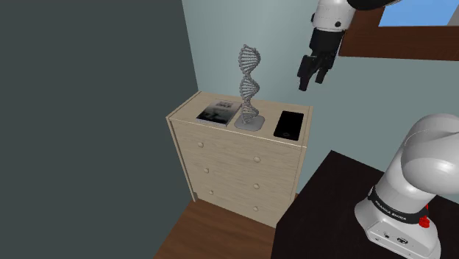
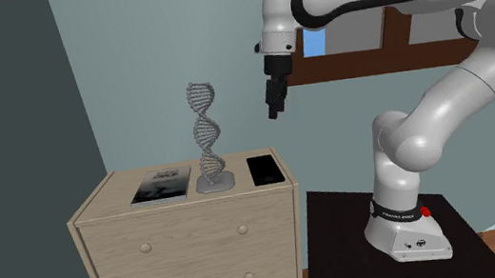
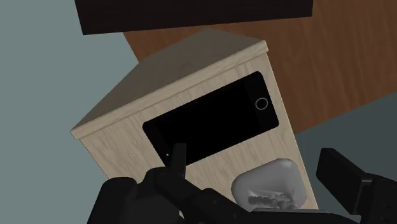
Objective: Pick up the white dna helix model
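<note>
gripper (image 1: 311, 80), open-fingered and empty, hangs above the phone (image 1: 289, 125); dna helix model (image 1: 248, 84) stands upright on the dresser (image 1: 221, 151) at its 8 o'clock (shoulder view). best: clasp the spiral mid-height, gently.

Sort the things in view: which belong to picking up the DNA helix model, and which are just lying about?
Job: grey DNA helix model, open gripper.
Lying about: black phone, flat printed book, both on the dresser.
</note>
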{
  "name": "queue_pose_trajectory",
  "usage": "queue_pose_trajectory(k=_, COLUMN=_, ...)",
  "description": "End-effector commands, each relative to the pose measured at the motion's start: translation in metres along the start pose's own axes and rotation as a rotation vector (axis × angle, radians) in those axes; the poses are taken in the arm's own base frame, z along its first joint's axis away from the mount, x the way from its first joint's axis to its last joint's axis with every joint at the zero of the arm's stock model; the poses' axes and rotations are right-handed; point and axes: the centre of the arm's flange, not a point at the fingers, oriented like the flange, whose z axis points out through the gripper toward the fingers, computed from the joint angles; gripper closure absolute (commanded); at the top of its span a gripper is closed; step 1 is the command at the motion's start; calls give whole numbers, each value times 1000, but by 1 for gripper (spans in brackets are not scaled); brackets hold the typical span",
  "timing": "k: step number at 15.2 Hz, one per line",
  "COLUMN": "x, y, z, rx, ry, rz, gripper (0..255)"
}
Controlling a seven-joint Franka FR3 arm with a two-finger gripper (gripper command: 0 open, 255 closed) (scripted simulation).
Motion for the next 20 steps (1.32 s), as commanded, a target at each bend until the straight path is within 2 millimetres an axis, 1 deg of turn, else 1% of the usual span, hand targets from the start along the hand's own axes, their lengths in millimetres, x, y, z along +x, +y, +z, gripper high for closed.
queue_pose_trajectory(k=1, x=0, y=0, z=0, rx=0, ry=0, rz=0, gripper=0)
queue_pose_trajectory(k=4, x=25, y=0, z=5, rx=51, ry=88, rz=-185, gripper=0)
queue_pose_trajectory(k=8, x=59, y=-7, z=9, rx=119, ry=206, rz=-433, gripper=0)
queue_pose_trajectory(k=11, x=83, y=-18, z=9, rx=170, ry=295, rz=-618, gripper=0)
queue_pose_trajectory(k=15, x=110, y=-38, z=4, rx=238, ry=413, rz=-866, gripper=0)
queue_pose_trajectory(k=16, x=112, y=-40, z=3, rx=243, ry=422, rz=-884, gripper=0)
queue_pose_trajectory(k=20, x=110, y=-39, z=24, rx=243, ry=422, rz=-884, gripper=0)
